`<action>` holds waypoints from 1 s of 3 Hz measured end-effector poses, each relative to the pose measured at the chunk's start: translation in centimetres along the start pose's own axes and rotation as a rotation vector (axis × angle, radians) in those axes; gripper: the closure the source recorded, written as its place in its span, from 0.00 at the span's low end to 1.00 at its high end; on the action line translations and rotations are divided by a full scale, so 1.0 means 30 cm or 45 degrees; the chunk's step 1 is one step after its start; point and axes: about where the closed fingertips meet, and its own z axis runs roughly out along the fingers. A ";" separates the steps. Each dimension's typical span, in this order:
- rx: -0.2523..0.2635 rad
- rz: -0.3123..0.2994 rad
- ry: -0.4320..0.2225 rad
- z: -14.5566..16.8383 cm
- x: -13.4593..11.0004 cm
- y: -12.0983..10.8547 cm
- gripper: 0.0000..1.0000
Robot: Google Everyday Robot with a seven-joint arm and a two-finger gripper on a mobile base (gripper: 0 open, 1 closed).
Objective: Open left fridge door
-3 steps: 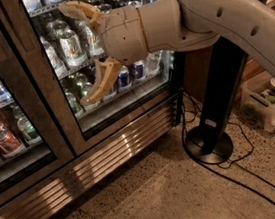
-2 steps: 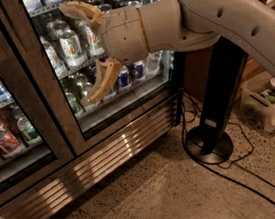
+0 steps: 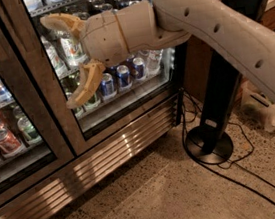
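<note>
Left fridge door: the tall clear-glass door in a bronze-brown brushed-metal frame takes up the fridge's left side, flush with its twin, red cans behind the glass.
Gripper: the tan two-finger gripper hovers before the right-hand glass door, near that door's left edge, jaws wide apart and holding nothing.
Fridge foot: a ribbed steel grille runs along the bottom edge.
Floor: a black pole stand with a round base stands right of the fridge.

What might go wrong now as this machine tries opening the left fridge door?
The tool hangs open before the right door, beside the frame of the left fridge door, so it may grab the wrong edge. Its fingers are close to glass and might knock it. No handle shows, so a grip could slip.
</note>
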 end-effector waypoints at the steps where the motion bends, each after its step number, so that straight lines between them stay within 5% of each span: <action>1: 0.007 0.040 -0.059 0.078 0.005 0.015 0.00; 3: 0.105 0.028 -0.065 0.092 0.014 -0.008 0.00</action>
